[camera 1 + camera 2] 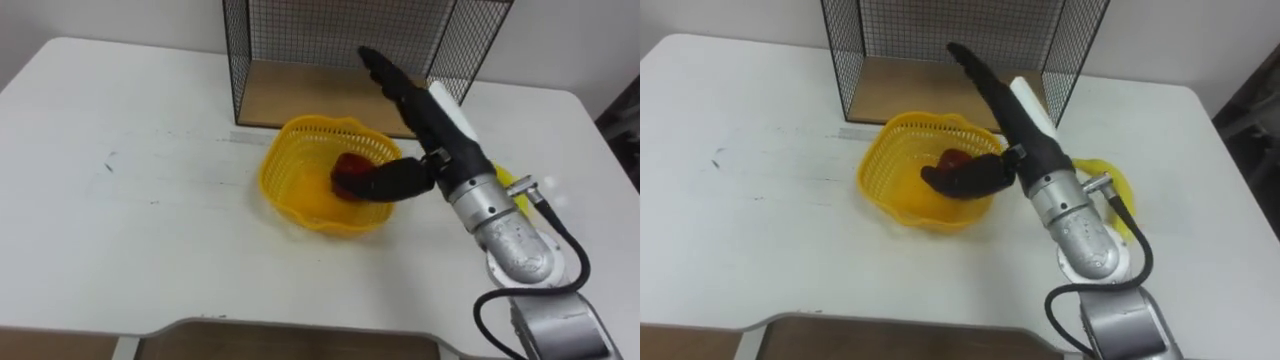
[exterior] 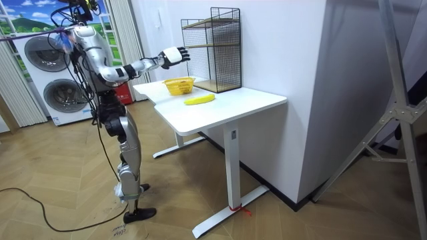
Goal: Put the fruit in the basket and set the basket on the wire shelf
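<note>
Yellow basket (image 1: 290, 190) is sitting on the white desk (image 1: 130, 230), just in front of the wire shelf (image 1: 330, 30), with a red fruit (image 1: 348, 170) lying inside it. The right robot hand (image 1: 415, 110) is hovering over the basket's right side. Its fingers are stretching straight out toward the shelf and its thumb is pointing left in the air above the red fruit, so it is holding nothing.

A banana (image 2: 200, 99) is lying on the desk outside the basket, on the robot's right, just beside the wrist, which is partly hiding it. Its long axis is running roughly toward and away from the robot. This robot hand is the nearer one, and the coming move is probably a swing rightward and down onto the banana, then back left to the basket.

The desk is smooth, with a few faint marks. The robot is standing at the desk's long side on a wooden floor (image 2: 67, 173), with washing machines (image 2: 50, 80) behind it.
</note>
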{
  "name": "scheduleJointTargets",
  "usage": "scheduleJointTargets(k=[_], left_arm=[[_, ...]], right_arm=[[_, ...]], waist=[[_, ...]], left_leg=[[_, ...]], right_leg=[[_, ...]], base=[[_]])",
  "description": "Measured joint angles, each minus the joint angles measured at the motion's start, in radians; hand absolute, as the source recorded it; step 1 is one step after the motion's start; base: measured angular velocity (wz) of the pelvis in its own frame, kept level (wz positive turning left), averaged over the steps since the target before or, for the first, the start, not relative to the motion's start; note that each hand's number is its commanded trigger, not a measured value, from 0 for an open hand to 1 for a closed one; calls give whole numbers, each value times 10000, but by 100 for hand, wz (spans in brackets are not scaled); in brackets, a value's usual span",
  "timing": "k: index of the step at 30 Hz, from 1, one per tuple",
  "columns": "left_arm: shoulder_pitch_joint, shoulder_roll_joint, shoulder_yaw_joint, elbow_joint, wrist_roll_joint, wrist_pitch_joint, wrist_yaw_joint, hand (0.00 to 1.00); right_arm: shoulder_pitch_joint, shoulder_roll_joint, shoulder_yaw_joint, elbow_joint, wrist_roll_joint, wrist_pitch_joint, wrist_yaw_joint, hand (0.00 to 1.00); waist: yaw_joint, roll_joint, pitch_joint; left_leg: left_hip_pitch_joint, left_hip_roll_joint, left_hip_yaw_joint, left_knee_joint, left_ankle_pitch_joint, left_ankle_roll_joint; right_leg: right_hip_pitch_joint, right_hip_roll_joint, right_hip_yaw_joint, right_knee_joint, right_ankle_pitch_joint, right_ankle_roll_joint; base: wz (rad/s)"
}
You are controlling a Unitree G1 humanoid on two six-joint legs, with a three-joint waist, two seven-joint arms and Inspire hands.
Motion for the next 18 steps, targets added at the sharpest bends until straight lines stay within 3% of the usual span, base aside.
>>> scheduleJointTargets(k=[5,11,18], left_arm=[[53,-8,30,6,-18,-38,17,0],[121,-113,421,61,-44,-33,16,0],[285,-329,718,59,-8,323,146,0]], right_arm=[[-55,1,-783,1,13,-128,-964,0],[-53,-74,-1519,5,164,-128,-2223,0],[-55,-74,-2555,1000,610,-89,-3432,0]], waist=[[-85,63,40],[-344,56,20],[-558,-100,-82]], left_leg=[[-3,0,6,-27,0,0],[-10,-3,-4,-42,0,0],[8,-3,1,-44,1,1]], right_leg=[[-6,2,12,1,0,0],[-34,-1,-26,-7,0,1],[-23,-2,-20,-12,-1,3]], base=[[0],[0],[0]])
